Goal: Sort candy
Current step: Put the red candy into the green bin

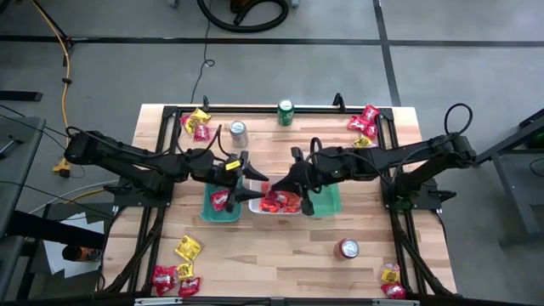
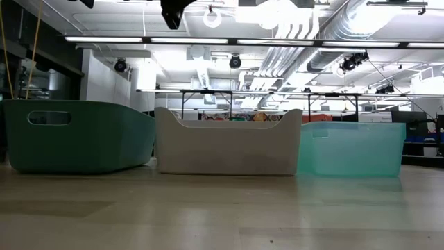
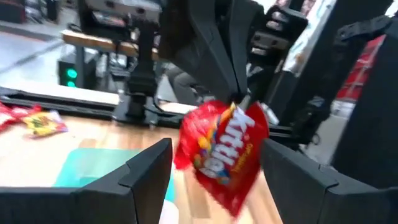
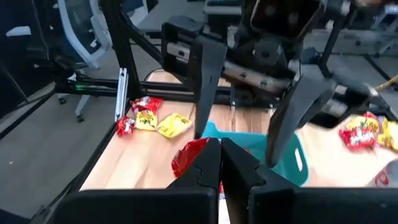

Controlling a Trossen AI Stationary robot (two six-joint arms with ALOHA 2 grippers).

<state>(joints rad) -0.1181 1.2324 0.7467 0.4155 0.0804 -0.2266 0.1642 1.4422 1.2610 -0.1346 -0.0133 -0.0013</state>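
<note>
Over the white tray (image 1: 274,206) at the bench's middle, the right gripper (image 4: 220,163) pinches a red candy packet (image 3: 222,152) by its top; the packet hangs lengthwise downward, slightly tilted. The left gripper (image 3: 214,171) stands open around it, untouching. The low view shows only three trays.

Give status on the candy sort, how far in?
Midway at best. Done: red packets lie in the white tray, one in the dark green tray. In hand: the right gripper pinches a red packet between the left gripper's open fingers. Left: piles at all four table corners.
</note>
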